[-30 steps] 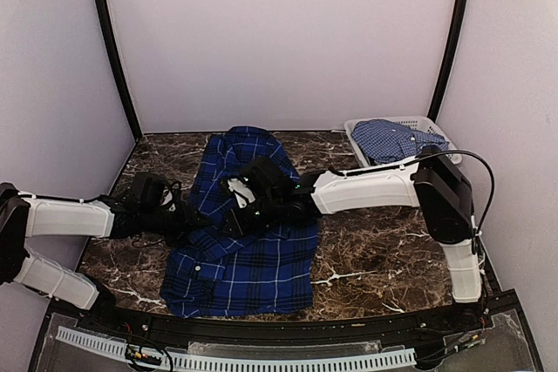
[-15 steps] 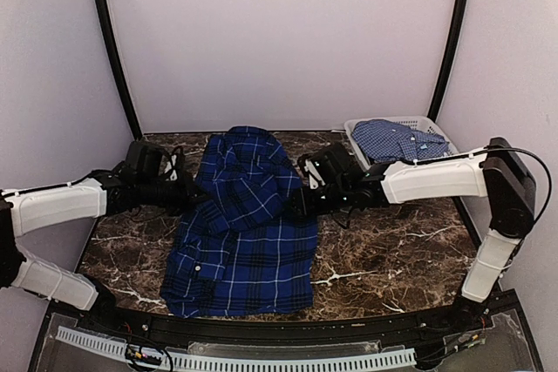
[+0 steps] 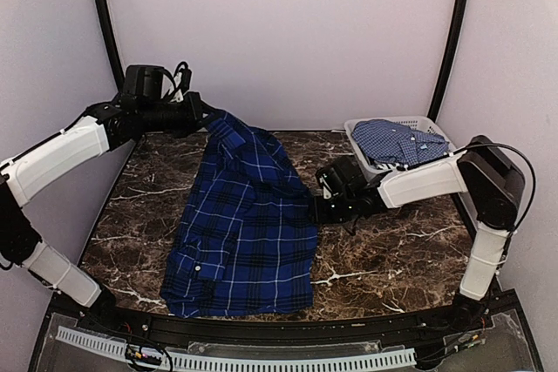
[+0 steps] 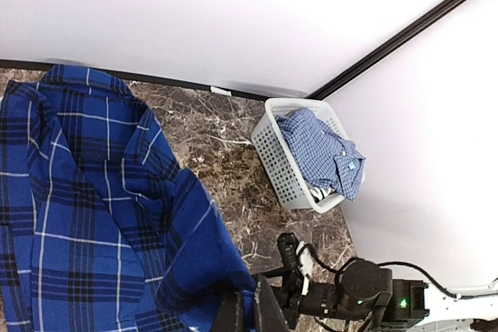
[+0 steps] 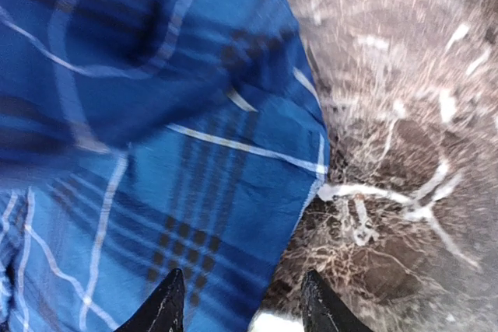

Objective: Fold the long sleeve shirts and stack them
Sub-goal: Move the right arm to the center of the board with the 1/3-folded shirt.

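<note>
One pale shirt (image 4: 319, 149) in basket (image 4: 278, 162); left end effector (image 3: 203, 117) pinches plaid shirt (image 3: 248, 224); right end effector (image 5: 243, 285) parted, empty.

Through the right wrist camera everything smears: dark plaid shirt (image 5: 117, 153) and marble table (image 5: 405, 75) blur together, and the right gripper (image 5: 243, 305) shows only two fingertips at the bottom edge. The left gripper (image 4: 247, 315) is likewise cut off in its own view, cloth bunched over it. What lies under the lighter checked shirt (image 4: 319, 149) in the basket (image 4: 276, 153), I cannot tell.

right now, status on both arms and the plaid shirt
Left jaws shut on plaid shirt, sleeve held up. Right jaws open, empty, at its right edge. Lighter shirt in basket.
</note>
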`<state>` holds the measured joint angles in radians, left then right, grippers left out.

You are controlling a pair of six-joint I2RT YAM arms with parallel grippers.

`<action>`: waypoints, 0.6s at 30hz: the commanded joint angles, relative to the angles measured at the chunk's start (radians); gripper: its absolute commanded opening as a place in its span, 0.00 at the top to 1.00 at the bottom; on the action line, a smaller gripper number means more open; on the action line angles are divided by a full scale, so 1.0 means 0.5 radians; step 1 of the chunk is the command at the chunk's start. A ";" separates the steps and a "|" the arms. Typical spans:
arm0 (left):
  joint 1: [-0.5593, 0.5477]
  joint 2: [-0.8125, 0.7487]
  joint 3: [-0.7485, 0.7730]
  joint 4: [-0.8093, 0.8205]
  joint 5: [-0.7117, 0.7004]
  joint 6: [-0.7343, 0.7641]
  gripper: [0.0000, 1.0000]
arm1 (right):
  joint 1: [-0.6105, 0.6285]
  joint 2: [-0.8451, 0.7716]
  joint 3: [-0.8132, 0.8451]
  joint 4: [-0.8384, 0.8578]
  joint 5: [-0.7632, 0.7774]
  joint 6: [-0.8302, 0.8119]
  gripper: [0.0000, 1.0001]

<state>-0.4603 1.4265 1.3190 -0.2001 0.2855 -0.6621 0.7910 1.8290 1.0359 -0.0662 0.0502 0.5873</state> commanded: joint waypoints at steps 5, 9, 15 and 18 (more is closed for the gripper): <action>0.052 0.195 0.451 -0.081 0.050 0.200 1.00 | -0.035 0.216 0.127 0.123 -0.066 0.076 0.69; 0.055 0.300 0.628 0.032 0.112 0.277 1.00 | -0.088 0.272 0.202 0.100 -0.069 0.087 1.00; 0.061 0.502 0.865 0.209 0.240 0.355 1.00 | -0.275 0.331 0.342 0.020 -0.056 0.029 1.00; 0.061 0.646 0.991 0.230 0.276 0.363 1.00 | -0.337 0.392 0.486 -0.055 -0.073 -0.046 1.00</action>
<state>-0.4347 1.6909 1.7306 -0.1570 0.3721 -0.5201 0.6670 1.9926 1.1915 -0.0589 0.0105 0.6098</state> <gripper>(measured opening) 0.024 0.005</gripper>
